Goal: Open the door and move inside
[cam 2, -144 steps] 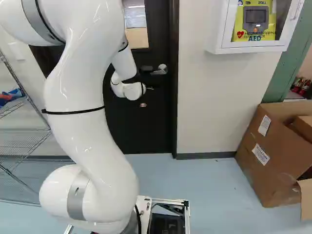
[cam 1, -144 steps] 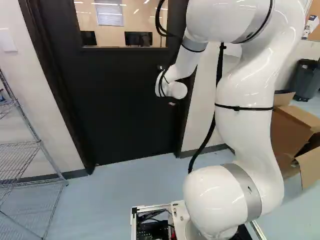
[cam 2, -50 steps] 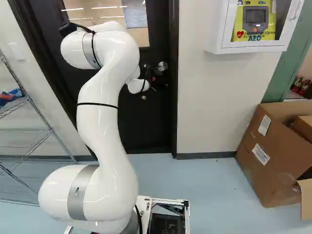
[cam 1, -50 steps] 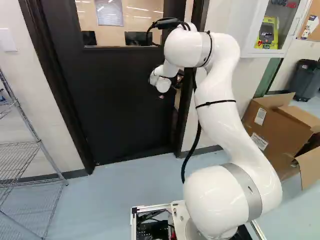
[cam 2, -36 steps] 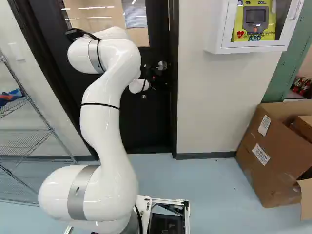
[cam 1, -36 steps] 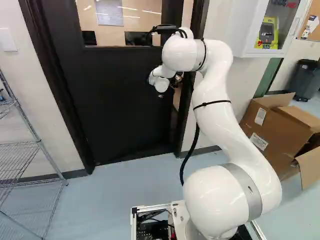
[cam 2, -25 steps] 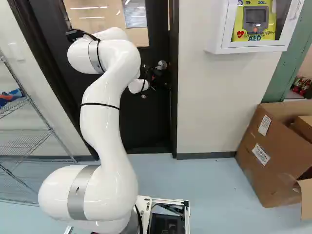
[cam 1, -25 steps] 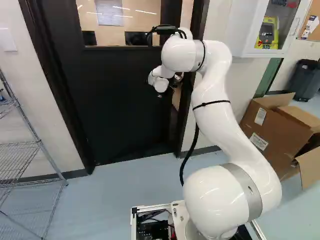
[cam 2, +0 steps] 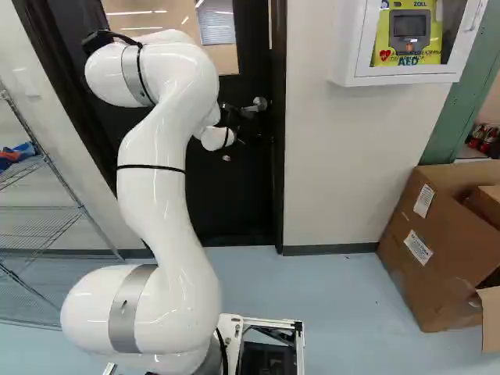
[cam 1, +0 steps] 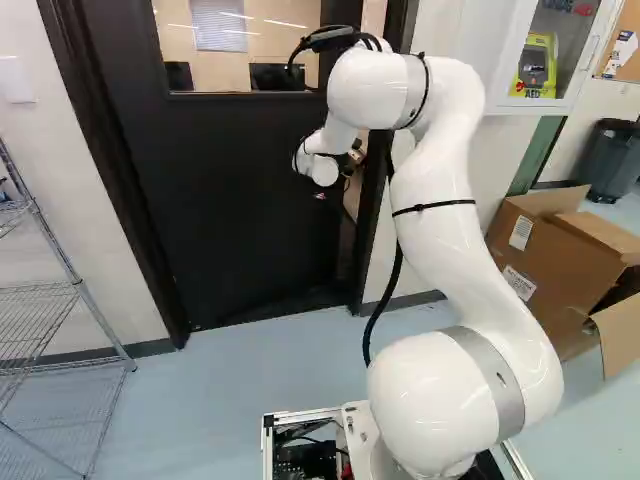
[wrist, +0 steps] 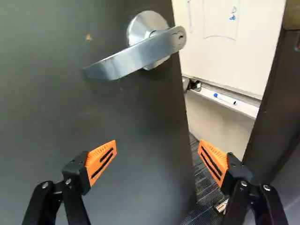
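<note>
my gripper (wrist: 157, 150) is spread wide and has hold of nothing. one orange pad (wrist: 101, 160) faces the door (wrist: 56, 117), the other reaches across the gap by the far frame (wrist: 276, 103). i read that as a stance for pushing near the free edge: the door is already ajar, so the lever handle (wrist: 126, 54), ahead of the gripper, shouldn't need turning. my white arm (cam 1: 470, 250) leans out over the floor (cam 1: 240, 390) to get there, as the base sits well back.

the door stands ahead of me, dark and flat, with a window (cam 1: 250, 40) up high and its lever of brushed metal. its opening is at the right, narrow, with a whiteboard (wrist: 225, 42) beyond. i'd judge it needs a much wider swing before i drive in.
</note>
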### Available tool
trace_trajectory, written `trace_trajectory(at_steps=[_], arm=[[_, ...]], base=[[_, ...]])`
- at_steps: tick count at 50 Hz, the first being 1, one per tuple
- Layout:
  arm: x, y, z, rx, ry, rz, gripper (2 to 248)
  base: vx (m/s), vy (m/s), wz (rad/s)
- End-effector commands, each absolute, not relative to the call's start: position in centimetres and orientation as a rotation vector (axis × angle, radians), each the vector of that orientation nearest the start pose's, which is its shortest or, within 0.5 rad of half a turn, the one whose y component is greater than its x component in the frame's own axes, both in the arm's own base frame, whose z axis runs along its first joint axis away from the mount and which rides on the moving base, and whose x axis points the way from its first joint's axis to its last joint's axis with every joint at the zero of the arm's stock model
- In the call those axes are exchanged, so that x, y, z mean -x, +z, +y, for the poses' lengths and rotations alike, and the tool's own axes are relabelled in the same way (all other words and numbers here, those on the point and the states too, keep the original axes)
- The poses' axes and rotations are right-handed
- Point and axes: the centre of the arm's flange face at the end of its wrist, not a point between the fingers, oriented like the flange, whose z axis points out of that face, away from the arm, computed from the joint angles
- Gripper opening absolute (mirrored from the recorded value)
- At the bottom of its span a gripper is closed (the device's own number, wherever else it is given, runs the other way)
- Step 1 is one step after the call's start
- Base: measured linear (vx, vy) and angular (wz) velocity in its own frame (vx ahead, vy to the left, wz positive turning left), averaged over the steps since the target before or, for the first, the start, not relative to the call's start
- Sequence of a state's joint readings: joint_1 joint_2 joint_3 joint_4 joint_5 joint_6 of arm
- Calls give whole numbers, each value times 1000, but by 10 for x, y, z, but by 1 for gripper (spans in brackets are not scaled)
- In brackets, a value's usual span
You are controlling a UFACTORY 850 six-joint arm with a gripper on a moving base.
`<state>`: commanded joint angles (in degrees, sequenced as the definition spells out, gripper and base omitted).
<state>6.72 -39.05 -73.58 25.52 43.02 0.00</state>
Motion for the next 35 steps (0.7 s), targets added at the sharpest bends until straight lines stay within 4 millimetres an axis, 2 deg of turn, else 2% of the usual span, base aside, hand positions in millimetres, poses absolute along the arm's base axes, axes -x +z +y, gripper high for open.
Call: trace_trajectory(at_steps=[19, 35], arm=[[-675, 377, 96, 2464, -1802, 176, 247], [-690, 369, 130, 2480, -1740, -120, 247]], base=[[0, 0, 0], [0, 0, 0]])
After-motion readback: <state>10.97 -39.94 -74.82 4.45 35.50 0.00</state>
